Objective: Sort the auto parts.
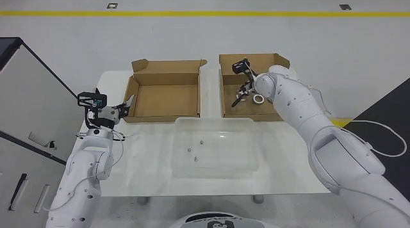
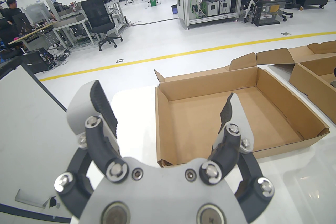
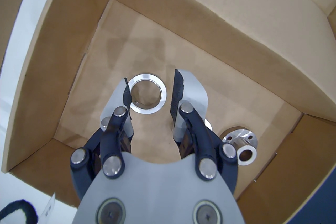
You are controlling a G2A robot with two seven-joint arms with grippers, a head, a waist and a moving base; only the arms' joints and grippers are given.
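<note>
- The white desk (image 1: 144, 154) held two brown boxes and one clear tray.
- The left box (image 1: 165, 100) sat at the far edge of the desk, toward the left side. I could see nothing in it.
- The right box (image 3: 210, 33) sat at the far right corner of the desk. It had three shiny parts in it.
- The clear tray (image 1: 218, 120) sat in the middle of the near edge. A few small parts (image 1: 195, 159) lay in it, waiting to be sorted.
- The left claw (image 2: 162, 89) hung near the left edge of the desk, just beside the left box. Its fingers were wide apart and it held nothing.
- The right claw (image 3: 151, 76) was down inside the right box. Its fingers were apart, one on each side of the ring, and they did not squeeze it.
- The round part with a wide rim (image 3: 240, 142) lay near a corner of the right box, a little way from the ring.
- The metal ring (image 3: 148, 110) seemed to lie flat on the floor of the right box.
- I think the step in hand was putting the ring in the right box, and it looked almost done.
- Next, the right claw would need to go straight up so it does not bump the ring. Then a claw could go to the tray for a small part.
</note>
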